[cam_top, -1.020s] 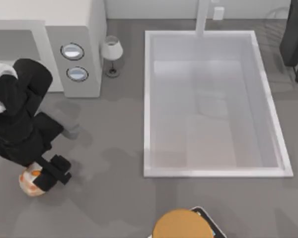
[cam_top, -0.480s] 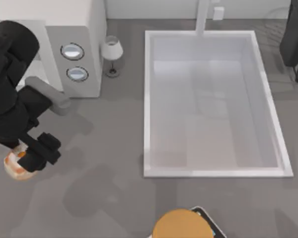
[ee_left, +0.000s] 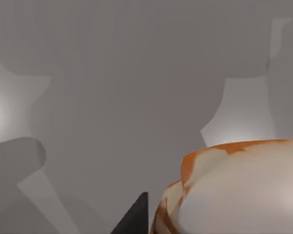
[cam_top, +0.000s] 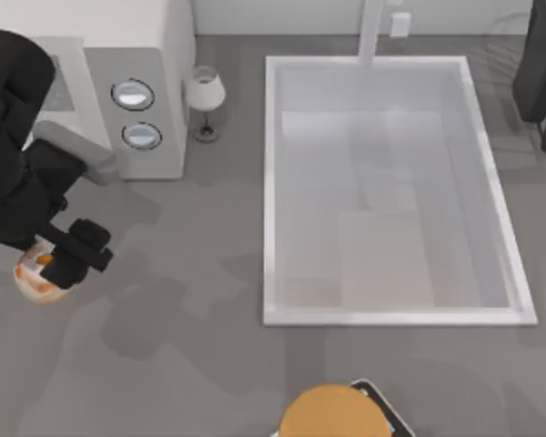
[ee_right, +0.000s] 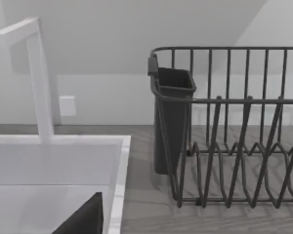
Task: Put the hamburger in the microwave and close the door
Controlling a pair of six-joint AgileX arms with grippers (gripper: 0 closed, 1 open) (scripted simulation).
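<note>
Hamburger (cam_top: 35, 273) clamped in left gripper (cam_top: 53, 269), low at table's left edge, nudged back toward microwave (cam_top: 159, 109) since a moment ago. Carry under way, cavity not yet reached. Right gripper near dish rack (ee_right: 234, 126), grip unclear

The setting was a rendered kitchen, evidenced by a grey counter (cam_top: 200, 273) carrying a white microwave (cam_top: 155, 109) with two dials, a large white sink basin (cam_top: 268, 182) with a faucet (ee_right: 39, 78), and a dark wire dish rack (ee_right: 224, 122) holding a utensil cup (ee_right: 173, 117).
</note>
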